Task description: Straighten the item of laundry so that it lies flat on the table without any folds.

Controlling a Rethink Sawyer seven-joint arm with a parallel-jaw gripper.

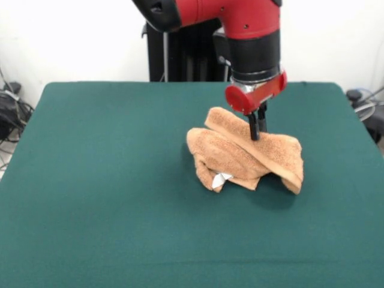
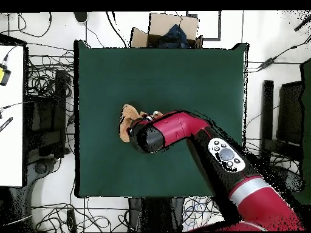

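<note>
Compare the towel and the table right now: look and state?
The towel is orange-tan and fuzzy; the table is dark green and smooth. The towel is bunched in folds, with the gripper at its top fold; the table lies flat. The towel is far smaller than the table. Both look like soft fabric surfaces.

Light orange-tan terry towel (image 1: pixel 243 156), bunched in a crumpled, raised heap, far from flat. Several thick folds overlapping, one band of cloth running diagonally across the top down to the right corner. Small white tag (image 1: pixel 221 179) poking out at the lower front edge. Resting on the dark green table (image 1: pixel 96 180), somewhat right of centre in the front view, green surface all around.
</note>
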